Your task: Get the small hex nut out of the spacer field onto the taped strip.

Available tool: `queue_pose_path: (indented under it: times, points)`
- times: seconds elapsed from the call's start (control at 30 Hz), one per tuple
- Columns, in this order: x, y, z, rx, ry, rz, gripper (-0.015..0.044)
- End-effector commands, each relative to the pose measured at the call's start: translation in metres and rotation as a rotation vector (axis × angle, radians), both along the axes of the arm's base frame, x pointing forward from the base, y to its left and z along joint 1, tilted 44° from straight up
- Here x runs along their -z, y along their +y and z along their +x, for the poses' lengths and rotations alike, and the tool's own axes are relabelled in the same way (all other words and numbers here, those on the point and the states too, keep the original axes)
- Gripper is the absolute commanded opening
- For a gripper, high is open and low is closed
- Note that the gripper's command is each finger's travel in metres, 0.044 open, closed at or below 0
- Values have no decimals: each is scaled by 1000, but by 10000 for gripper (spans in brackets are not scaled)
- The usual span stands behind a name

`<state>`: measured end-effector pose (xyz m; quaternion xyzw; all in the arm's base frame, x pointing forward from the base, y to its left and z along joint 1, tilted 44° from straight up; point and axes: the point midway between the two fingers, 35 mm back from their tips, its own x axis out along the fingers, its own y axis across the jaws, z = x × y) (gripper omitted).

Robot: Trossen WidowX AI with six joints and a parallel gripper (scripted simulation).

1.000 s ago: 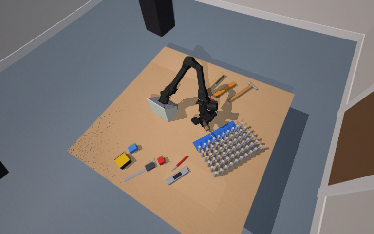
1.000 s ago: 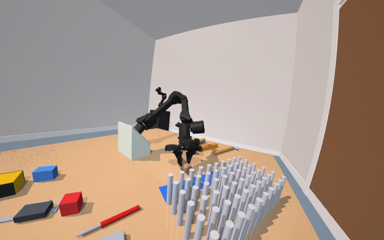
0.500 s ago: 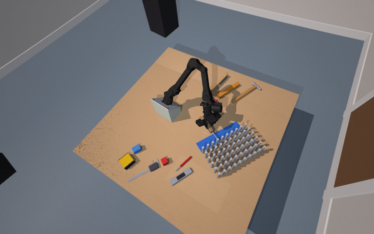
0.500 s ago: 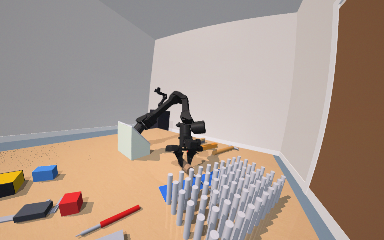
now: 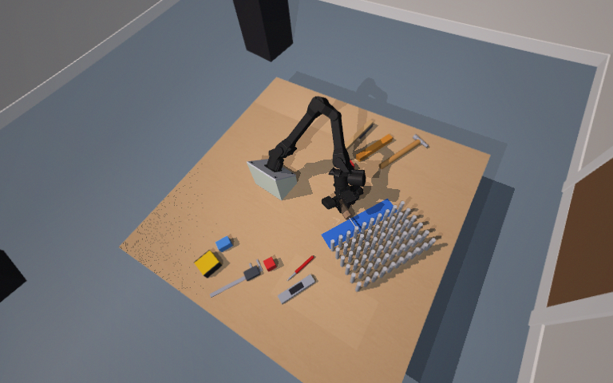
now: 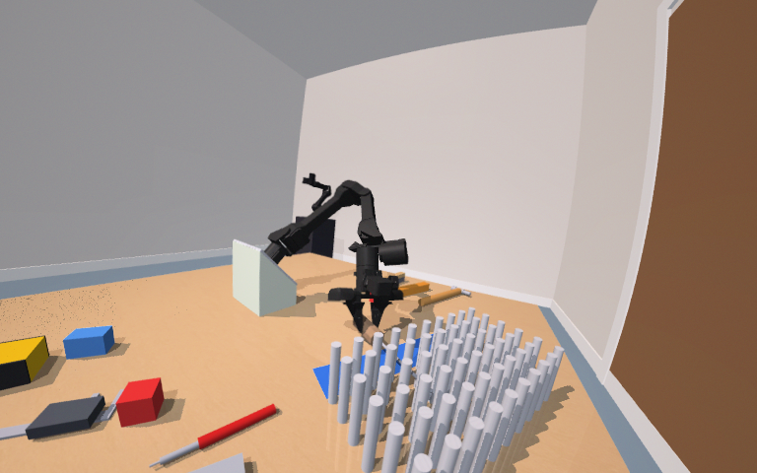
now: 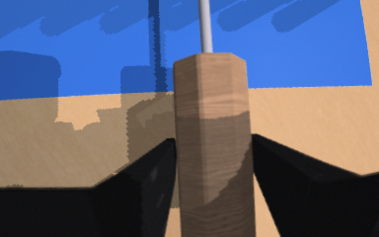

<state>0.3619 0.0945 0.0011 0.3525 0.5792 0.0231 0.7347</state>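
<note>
My gripper (image 6: 367,324) (image 7: 211,144) is shut on the wooden handle (image 5: 346,211) (image 6: 373,334) (image 7: 212,104) of a tool with a thin metal shaft (image 5: 354,221) (image 7: 205,30). The handle points down towards the blue taped strip (image 5: 332,236) (image 6: 322,376) (image 7: 316,59), and the shaft reaches over the strip to the front row of the metal spacers (image 5: 364,226) (image 6: 359,384). The spacers stand upright in rows. The shaft's far end is hidden among them or out of view. I cannot make out the hex nut in any view.
A red-handled screwdriver (image 5: 304,265) (image 6: 237,427), a grey level-like block (image 5: 307,282), a red block (image 5: 270,263) (image 6: 139,402), a caliper (image 5: 251,272), a blue block (image 5: 223,243) and a yellow block (image 5: 207,262) lie left of the spacers. A hammer (image 5: 400,153) and an orange tool (image 5: 374,148) lie behind the arm.
</note>
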Motion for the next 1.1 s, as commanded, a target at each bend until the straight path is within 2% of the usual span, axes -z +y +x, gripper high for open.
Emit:
queue_pose_path:
  times: [0.0,1.07]
  points:
    - [-1,-1,6,-3,-9,-1,0]
    - [5,-7,25,-3,-11,-1,0]
